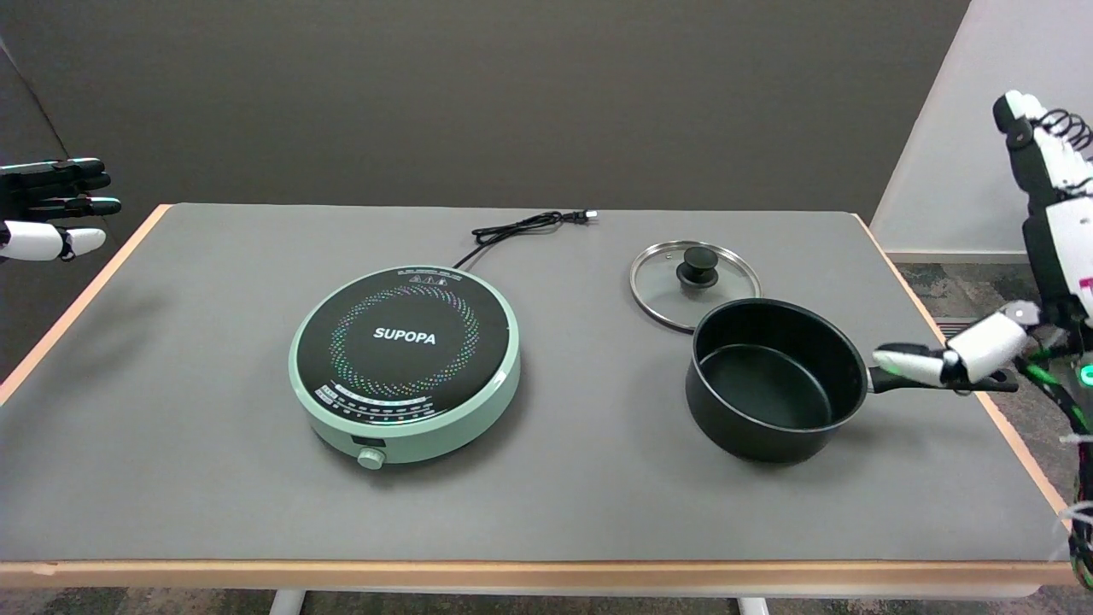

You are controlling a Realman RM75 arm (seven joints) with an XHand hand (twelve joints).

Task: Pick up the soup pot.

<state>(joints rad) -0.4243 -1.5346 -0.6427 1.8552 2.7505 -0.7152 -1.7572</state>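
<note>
The pot (775, 378) sat on the tabletop (546, 504), not yet lifted. Right of it, the right hand (1037, 256) laid a finger along its handle (905, 382); I could not tell whether the fingers (982, 346) gripped it. Behind the pot lay the lid (694, 282).

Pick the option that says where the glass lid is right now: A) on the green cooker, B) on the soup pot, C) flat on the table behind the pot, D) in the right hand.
C: the glass lid lies flat on the table just behind the open soup pot.
</note>
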